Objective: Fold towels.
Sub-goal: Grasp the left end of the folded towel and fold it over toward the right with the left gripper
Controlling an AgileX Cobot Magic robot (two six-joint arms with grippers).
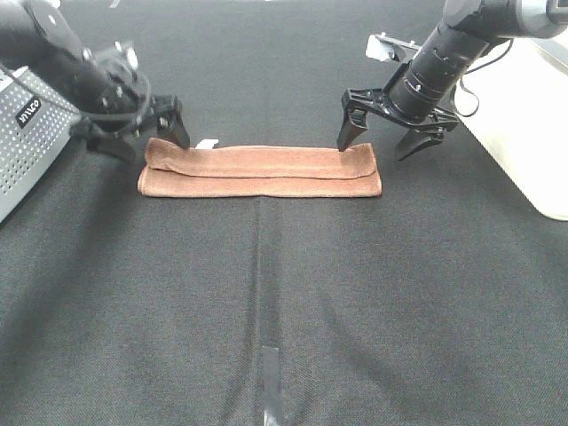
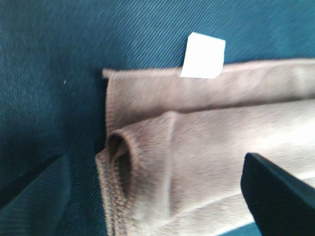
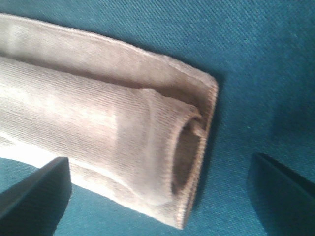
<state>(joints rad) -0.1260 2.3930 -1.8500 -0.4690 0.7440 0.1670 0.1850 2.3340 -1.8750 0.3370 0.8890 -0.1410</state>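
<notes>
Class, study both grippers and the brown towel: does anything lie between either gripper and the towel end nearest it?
Nothing visible does. The left gripper and right gripper hang open right at the two ends of the towel.

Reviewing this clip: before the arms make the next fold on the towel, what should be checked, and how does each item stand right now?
1. Left tool open: ok.
2. Right tool open: ok.
3. One tool at each end of the towel: ok.
4. Towel layers flush: not ok, the lower layer shows along the near side.
5. Tools touching the towel: cannot tell.
6. Grey box and white box apart from the towel: ok.
</notes>
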